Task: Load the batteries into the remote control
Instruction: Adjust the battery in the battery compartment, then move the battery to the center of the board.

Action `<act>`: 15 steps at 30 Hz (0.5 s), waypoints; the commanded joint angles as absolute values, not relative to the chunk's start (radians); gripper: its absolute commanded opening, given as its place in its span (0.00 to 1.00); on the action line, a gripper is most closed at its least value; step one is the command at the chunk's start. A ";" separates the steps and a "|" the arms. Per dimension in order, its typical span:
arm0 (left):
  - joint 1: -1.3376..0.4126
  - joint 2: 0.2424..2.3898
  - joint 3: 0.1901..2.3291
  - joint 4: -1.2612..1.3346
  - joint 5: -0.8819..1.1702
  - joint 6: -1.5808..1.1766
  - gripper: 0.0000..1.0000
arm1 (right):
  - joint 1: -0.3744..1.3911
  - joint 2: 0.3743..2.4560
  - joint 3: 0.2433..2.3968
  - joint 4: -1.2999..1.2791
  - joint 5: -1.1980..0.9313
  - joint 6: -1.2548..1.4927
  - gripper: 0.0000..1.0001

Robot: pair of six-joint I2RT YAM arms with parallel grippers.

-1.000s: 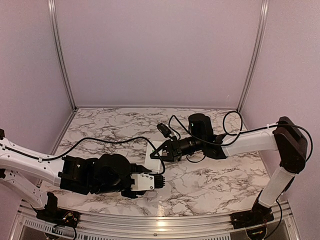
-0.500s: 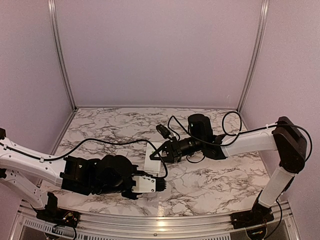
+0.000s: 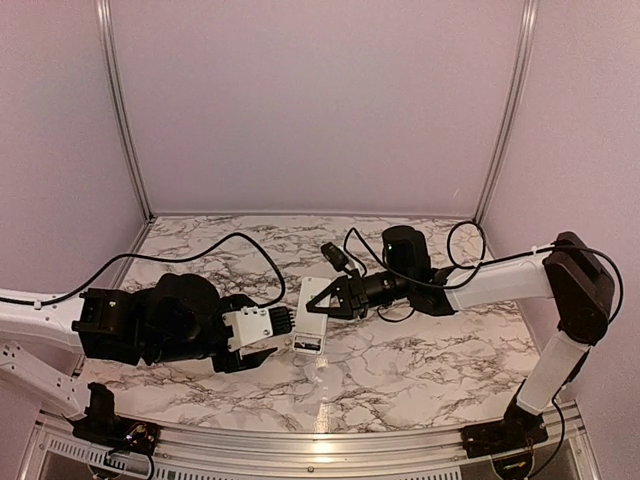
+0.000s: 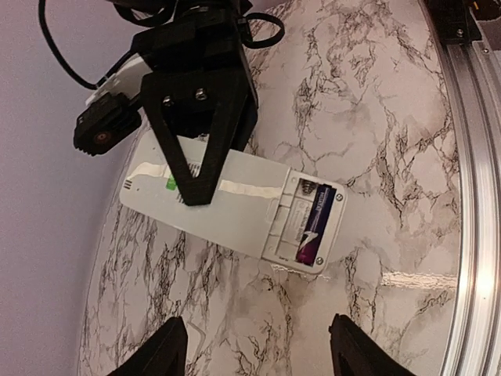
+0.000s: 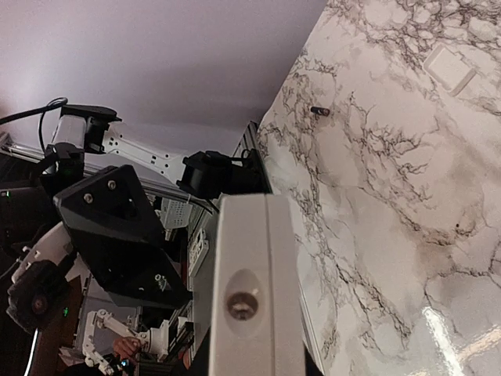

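**Left wrist view: one battery seated in the clamped remote**

Left wrist camera looks down on the small flat white plastic remote control [image 4: 243,211], which is turned with its plain back up over the grey-veined white marble table [image 4: 376,102]. The battery bay at the remote control's near end is uncovered. One slim dark cylindrical battery [image 4: 315,225] with a purple label lies in the slot on the outer side of the bay, and the slot beside it shows only pale plastic.

The right gripper [image 4: 196,192] is clamped on the far half of the remote control, one black triangular finger pressed flat across its back (the other finger is hidden underneath). The remote control is held well above the table.

The left gripper [image 4: 254,348] hangs just short of the bay end. Its two black fingertips are spread wide with nothing between them and touch nothing.

From the right wrist, a tiny dark stub [image 5: 317,110] and a pale flat rectangle [image 5: 450,69] lie apart on the table, both too small to identify.
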State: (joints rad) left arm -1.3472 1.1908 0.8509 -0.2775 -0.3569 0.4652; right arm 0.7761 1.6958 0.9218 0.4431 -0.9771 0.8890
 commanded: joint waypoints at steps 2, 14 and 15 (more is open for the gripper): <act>-1.202 1.070 0.876 -0.534 -0.353 0.287 0.65 | 0.715 1.690 0.885 0.462 -0.968 0.841 0.00; -0.900 1.160 0.829 -0.874 -0.429 0.255 0.63 | 0.699 1.700 0.869 0.522 -0.987 0.851 0.00; -0.890 1.185 0.815 -0.877 -0.438 0.265 0.63 | 0.699 1.700 0.868 0.526 -0.988 0.853 0.00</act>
